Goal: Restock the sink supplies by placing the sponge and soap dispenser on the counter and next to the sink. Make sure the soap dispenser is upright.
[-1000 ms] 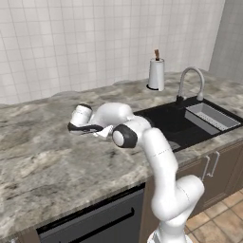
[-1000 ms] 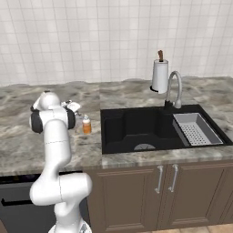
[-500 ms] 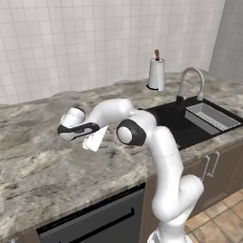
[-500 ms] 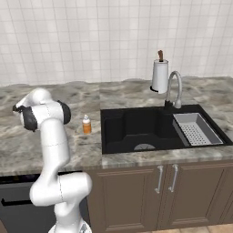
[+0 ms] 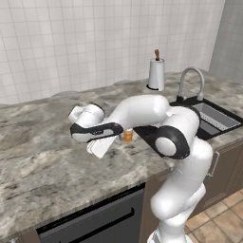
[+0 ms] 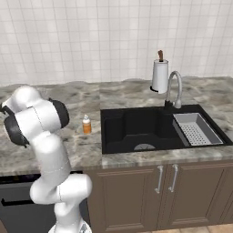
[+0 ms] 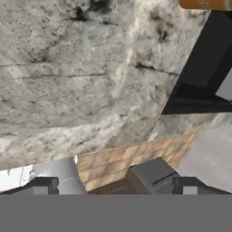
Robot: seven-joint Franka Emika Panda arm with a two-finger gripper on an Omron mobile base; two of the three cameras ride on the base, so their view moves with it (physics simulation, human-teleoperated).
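Note:
The soap dispenser (image 6: 86, 124), a small orange bottle with a white pump, stands upright on the counter (image 6: 82, 152) just left of the sink (image 6: 136, 129). In the left base view the soap dispenser (image 5: 127, 136) peeks out behind my forearm. My gripper (image 5: 98, 149) hangs over the counter (image 5: 57, 171) to the left of the bottle, apart from it. In the hand view my gripper (image 7: 116, 183) is open with nothing between its fingertips (image 7: 43, 183), and the bottle's orange body (image 7: 206, 4) lies at the top right edge. The sponge is out of view.
A white paper-towel roll (image 6: 159, 75) stands behind the sink beside the chrome faucet (image 6: 174, 88). A grey rack (image 6: 195, 129) fills the basin's right side. The tiled wall runs along the back; the counter's front edge drops to dark cabinets (image 6: 164, 186).
My arm has swung left, away from the soap dispenser, which stays standing on the counter. The elbow has folded outward and the jaws have stayed wide.

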